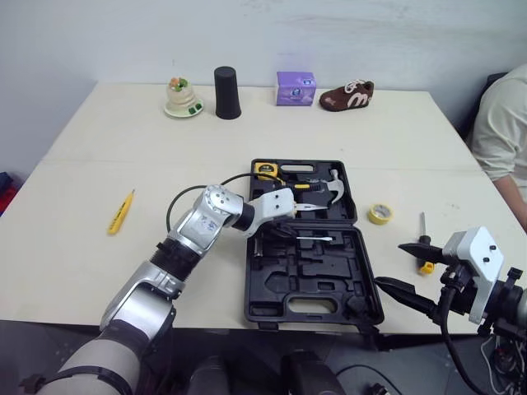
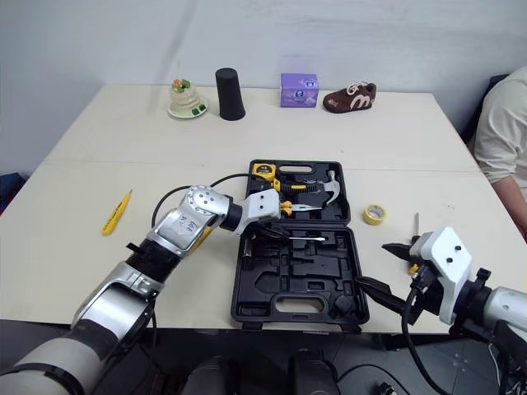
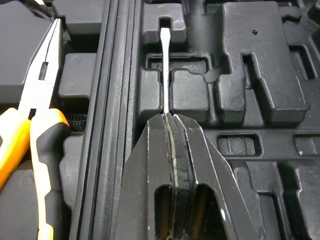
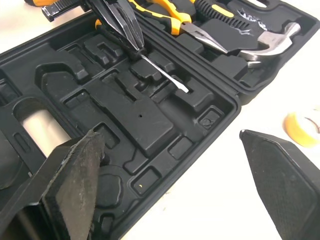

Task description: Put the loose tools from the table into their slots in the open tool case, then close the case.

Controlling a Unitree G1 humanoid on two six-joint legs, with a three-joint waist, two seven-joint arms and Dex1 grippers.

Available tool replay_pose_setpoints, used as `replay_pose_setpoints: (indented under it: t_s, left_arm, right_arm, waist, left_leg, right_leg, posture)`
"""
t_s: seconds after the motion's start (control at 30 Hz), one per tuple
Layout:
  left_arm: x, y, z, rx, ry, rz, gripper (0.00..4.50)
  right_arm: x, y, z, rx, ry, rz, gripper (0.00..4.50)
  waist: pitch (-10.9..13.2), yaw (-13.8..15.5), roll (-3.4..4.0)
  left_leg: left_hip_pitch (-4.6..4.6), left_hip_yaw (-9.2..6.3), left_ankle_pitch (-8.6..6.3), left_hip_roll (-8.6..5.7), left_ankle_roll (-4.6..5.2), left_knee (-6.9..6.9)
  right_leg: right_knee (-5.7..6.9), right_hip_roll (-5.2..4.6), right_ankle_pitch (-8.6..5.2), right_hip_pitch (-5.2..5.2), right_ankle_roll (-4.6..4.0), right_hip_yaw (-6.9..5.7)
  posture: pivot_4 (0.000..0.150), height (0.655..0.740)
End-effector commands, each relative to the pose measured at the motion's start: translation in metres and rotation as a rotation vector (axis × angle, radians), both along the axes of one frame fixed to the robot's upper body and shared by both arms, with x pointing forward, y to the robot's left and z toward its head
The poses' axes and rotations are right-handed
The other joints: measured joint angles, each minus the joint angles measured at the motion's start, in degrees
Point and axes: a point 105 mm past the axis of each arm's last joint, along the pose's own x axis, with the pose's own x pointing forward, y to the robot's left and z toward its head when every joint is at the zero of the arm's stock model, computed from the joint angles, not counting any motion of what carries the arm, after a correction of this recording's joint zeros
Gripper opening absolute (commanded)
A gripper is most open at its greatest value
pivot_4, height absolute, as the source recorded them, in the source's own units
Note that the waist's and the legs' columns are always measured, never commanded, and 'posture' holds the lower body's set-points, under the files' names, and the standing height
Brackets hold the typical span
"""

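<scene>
The black tool case [image 1: 280, 309] lies open at the table's front middle. A hammer [image 1: 333, 191], yellow-handled pliers [image 3: 35, 115] and a yellow tape measure [image 1: 265, 170] sit in its far half. My left gripper [image 1: 288, 233] is shut and empty over a screwdriver; its steel shaft [image 3: 165, 70] lies along a groove in the near half's moulded tray. My right gripper [image 1: 408, 270] stands open just right of the case, nothing between its fingers [image 4: 75, 170]. Loose on the table are a yellow tape roll [image 1: 380, 214], a small black-handled tool [image 1: 423, 239] and a yellow knife [image 1: 120, 211].
Along the far edge stand a small dish with a figure [image 1: 182, 99], a black cup [image 1: 227, 93], a purple box [image 1: 295, 88] and a brown shoe [image 1: 347, 95]. A person [image 1: 502, 132] sits at the right side of the table.
</scene>
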Motion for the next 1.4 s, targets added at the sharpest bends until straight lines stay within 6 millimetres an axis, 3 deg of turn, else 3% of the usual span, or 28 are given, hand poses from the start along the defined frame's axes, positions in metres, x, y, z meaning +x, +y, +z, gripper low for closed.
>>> replay_pose_setpoints:
  t_s: [0.03, 0.17, 0.27, 0.37, 0.5, 0.6, 0.67, 0.73, 0.77, 0.87, 1.0, 1.03, 1.1, 1.2, 1.33, 1.37, 1.4]
  left_arm:
    - [0.005, 0.015, -0.029, 0.083, 0.001, 0.052, 0.04]
    - [0.002, 0.011, 0.026, -0.104, -0.185, -0.056, 0.04]
    - [0.002, 0.030, 0.038, -0.088, -0.276, -0.074, 0.04]
    - [0.007, 0.065, 0.046, -0.082, -0.257, 0.042, 0.04]
    - [0.001, 0.130, 0.056, -0.203, -0.037, 0.336, 0.04]
    - [-0.002, 0.159, 0.075, -0.323, -0.059, 0.498, 0.04]
    - [-0.014, 0.186, 0.085, -0.377, -0.080, 0.617, 0.04]
    - [-0.027, 0.206, 0.082, -0.329, -0.087, 0.698, 0.04]
    - [-0.037, 0.226, 0.075, -0.292, -0.088, 0.783, 0.04]
    - [-0.077, 0.263, 0.062, -0.267, 0.011, 0.903, 0.04]
    - [-0.123, 0.308, 0.063, -0.335, 0.084, 1.064, 0.04]
    - [-0.136, 0.323, 0.060, -0.335, 0.101, 1.107, 0.50]
    - [-0.160, 0.349, 0.054, -0.305, 0.106, 1.178, 0.91]
    - [-0.181, 0.372, 0.047, -0.269, 0.124, 1.237, 2.30]
    - [-0.191, 0.401, 0.047, -0.241, 0.099, 1.309, 4.11]
    - [-0.191, 0.404, 0.048, -0.239, 0.094, 1.312, 4.45]
    - [-0.191, 0.405, 0.049, -0.238, 0.091, 1.311, 4.45]
  right_arm:
    - [-0.003, 0.001, 0.008, -0.016, -0.050, -0.003, 4.50]
    - [-0.006, -0.002, 0.007, -0.017, -0.046, -0.014, 4.50]
    - [-0.005, -0.009, 0.009, -0.022, -0.052, -0.031, 4.50]
    - [-0.002, -0.021, 0.015, -0.035, -0.062, -0.055, 4.50]
    - [0.005, -0.043, 0.025, -0.065, -0.067, -0.070, 4.50]
    - [0.013, -0.062, 0.029, -0.079, -0.067, -0.102, 4.50]
    - [0.020, -0.079, 0.030, -0.095, -0.054, -0.126, 4.50]
    - [0.023, -0.090, 0.030, -0.102, -0.042, -0.135, 4.50]
    - [0.025, -0.097, 0.031, -0.110, -0.034, -0.144, 4.50]
    - [0.027, -0.114, 0.032, -0.127, -0.019, -0.162, 4.50]
    - [0.024, -0.141, 0.036, -0.136, -0.001, -0.212, 4.50]
    - [0.020, -0.149, 0.038, -0.131, 0.009, -0.228, 4.50]
    - [0.012, -0.165, 0.040, -0.104, 0.044, -0.267, 4.50]
    - [0.000, -0.182, 0.041, -0.094, 0.071, -0.301, 4.50]
    - [-0.013, -0.201, 0.042, -0.103, 0.076, -0.361, 4.50]
    - [-0.015, -0.205, 0.043, -0.103, 0.076, -0.371, 4.50]
    - [-0.017, -0.207, 0.044, -0.103, 0.075, -0.376, 4.50]
  waist:
    - [0.00, 0.04, 0.00]
    - [0.11, 0.01, 0.03]
    - [0.34, -0.28, 0.14]
    - [0.42, -0.16, 0.24]
    - [0.52, -0.33, 0.33]
    - [0.75, -0.35, 0.18]
    - [0.94, -0.29, 0.02]
    - [1.03, -0.28, -0.08]
    - [1.02, -0.27, -0.07]
    - [1.12, -0.66, 0.07]
    - [1.44, -1.03, -0.07]
    - [1.46, -0.96, -0.06]
    - [1.50, -1.01, 0.01]
    - [1.54, -1.05, 0.12]
    - [1.55, -1.33, 0.12]
    - [1.55, -1.46, 0.12]
    - [1.56, -1.66, 0.14]
  left_leg:
    - [0.00, 0.00, 0.01, -0.01, 0.01, -0.01]
    - [-0.14, 0.02, 0.02, -0.01, 0.03, -0.05]
    - [-0.27, 0.05, 0.03, 0.00, 0.03, -0.12]
    - [-0.24, 0.14, -0.01, 0.01, -0.11, -0.18]
    - [-0.22, 0.18, -0.03, 0.20, -0.15, -0.18]
    - [-0.19, 0.29, -0.03, 0.25, -0.14, -0.15]
    - [-0.20, 0.30, -0.03, 0.26, -0.14, -0.12]
    - [-0.18, 0.31, -0.03, 0.26, -0.14, -0.14]
    - [-0.18, 0.32, -0.04, 0.27, -0.16, -0.18]
    - [-0.13, 0.48, -0.11, 0.36, -0.28, -0.30]
    - [-0.16, 0.67, -0.22, 0.50, -0.49, -0.23]
    - [-0.16, 0.67, -0.28, 0.52, -0.52, -0.23]
    - [-0.14, 0.68, -0.38, 0.50, -0.49, -0.25]
    - [-0.08, 0.80, -0.59, 0.48, -0.42, -0.32]
    - [-0.10, 0.79, -0.94, 0.46, -0.45, -0.35]
    - [-0.10, 0.80, -0.97, 0.43, -0.41, -0.35]
    - [-0.10, 0.81, -0.99, 0.41, -0.38, -0.35]
  right_leg:
    - [0.00, -0.01, 0.00, 0.00, 0.00, 0.00]
    - [-0.03, -0.18, 0.01, -0.14, 0.01, 0.01]
    - [-0.03, -0.26, 0.01, -0.31, 0.01, 0.01]
    - [-0.07, -0.06, -0.02, -0.36, -0.04, 0.09]
    - [-0.09, 0.05, -0.04, -0.38, -0.07, 0.09]
    - [-0.09, 0.02, -0.04, -0.41, -0.06, 0.18]
    - [-0.10, -0.03, -0.02, -0.40, -0.03, 0.18]
    - [-0.12, -0.08, -0.02, -0.39, -0.02, 0.19]
    - [-0.18, -0.08, -0.02, -0.39, -0.02, 0.19]
    - [-0.40, -0.10, -0.03, -0.37, -0.05, 0.22]
    - [-0.53, -0.09, -0.10, -0.44, -0.15, 0.19]
    - [-0.56, -0.09, -0.10, -0.44, -0.16, 0.18]
    - [-0.62, -0.12, -0.11, -0.44, -0.18, 0.17]
    - [-0.83, -0.24, -0.16, -0.43, -0.27, 0.18]
    - [-0.88, -0.41, -0.69, -0.42, -1.26, 0.13]
    - [-0.88, -0.46, -0.70, -0.41, -1.26, 0.13]
    - [-0.88, -0.48, -0.70, -0.41, -1.26, 0.13]
  posture:
    - [0.150, 0.7296]
    - [0.150, 0.7296]
    - [0.150, 0.7296]
    - [0.150, 0.7296]
    - [0.150, 0.7296]
    - [0.150, 0.7296]
    - [0.150, 0.7296]
    - [0.150, 0.7296]
    - [0.150, 0.7296]
    - [0.150, 0.7296]
    - [0.150, 0.7296]
    - [0.150, 0.7296]
    - [0.150, 0.7296]
    - [0.150, 0.7296]
    - [0.150, 0.7296]
    - [0.150, 0.7296]
    - [0.150, 0.7296]
